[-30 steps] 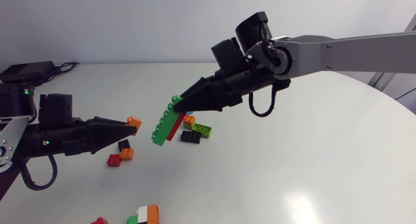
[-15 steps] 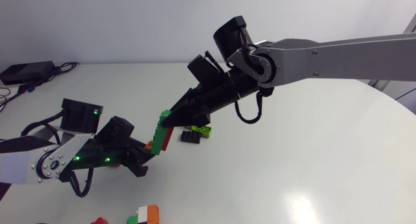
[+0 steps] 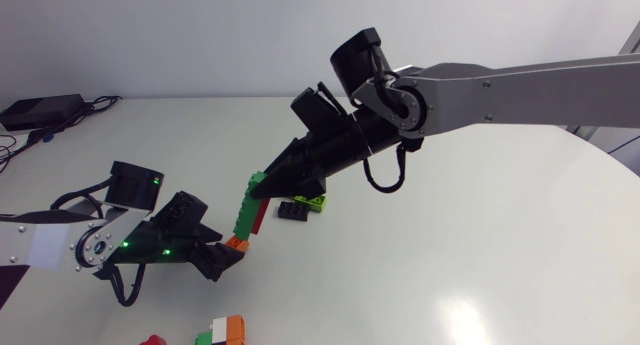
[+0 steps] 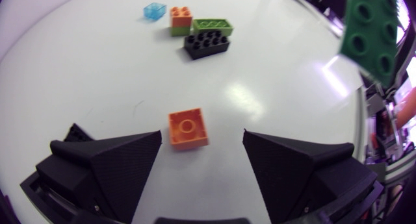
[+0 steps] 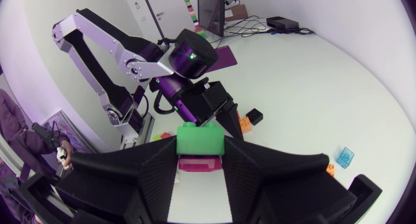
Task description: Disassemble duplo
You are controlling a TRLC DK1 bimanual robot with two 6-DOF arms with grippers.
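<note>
the duplo stack hung clear of the worktop, a long green bar with a red piece against it. our right claw pinched its upper end, fingers closed on it from both sides. the stack's long axis ran steeply down from that claw toward our left arm's side, so its free lower end was the part nearest our left claw. that claw stood open and gripped nothing, low over the worktop. a loose orange brick lay on the surface between and just ahead of its fingers. in the left wrist view the stack's green lower end showed ahead of the left claw and off to one side, outside the gap between the fingers. we judged that the coming pull turned on this offset: the left claw would need to swing across and set its gap square to the bar's long axis before closing. farther ahead, a black brick and a lime brick lay close together, well apart from both claws.
</note>
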